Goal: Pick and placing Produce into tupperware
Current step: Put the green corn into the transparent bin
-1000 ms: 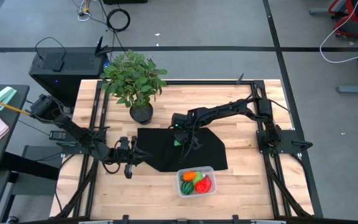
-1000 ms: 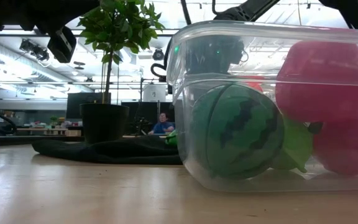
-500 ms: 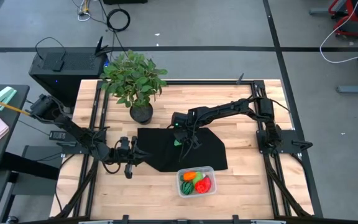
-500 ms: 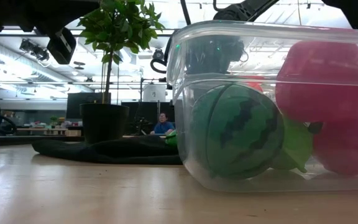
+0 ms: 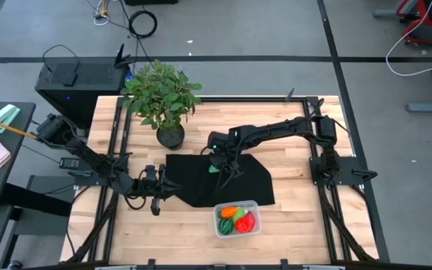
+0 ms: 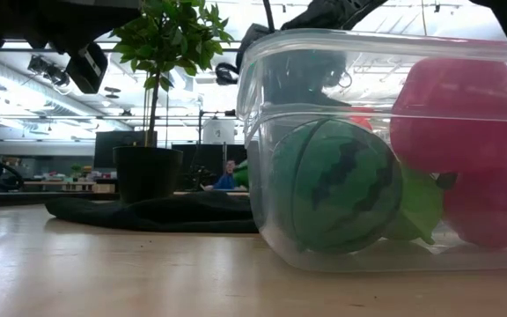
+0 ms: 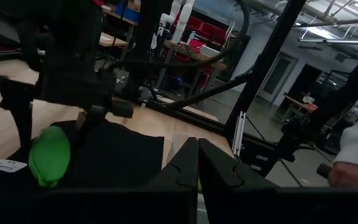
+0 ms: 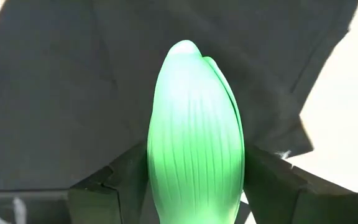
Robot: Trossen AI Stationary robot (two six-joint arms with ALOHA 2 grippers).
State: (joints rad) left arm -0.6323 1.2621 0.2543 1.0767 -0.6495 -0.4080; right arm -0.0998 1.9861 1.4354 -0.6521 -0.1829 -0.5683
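Claw (image 5: pixel 216 166) of the right arm grips a light-green ribbed vegetable (image 8: pixel 194 137) above the black mat (image 5: pixel 253 180); a loose pinch risks dropping it short of the tupperware (image 5: pixel 220 225).

Two robot arms, the left arm (image 5: pixel 88 161) and the right arm (image 5: pixel 276 133). One clear tub (image 5: pixel 236 218) holding several toy produce pieces, among them one orange (image 5: pixel 229 212), two red (image 5: pixel 247 221), one light green (image 5: pixel 239 213), one striped dark green (image 5: pixel 224 225). One further light green piece (image 8: pixel 194 134). One black mat (image 5: pixel 253 181). One potted plant (image 5: pixel 162 97).
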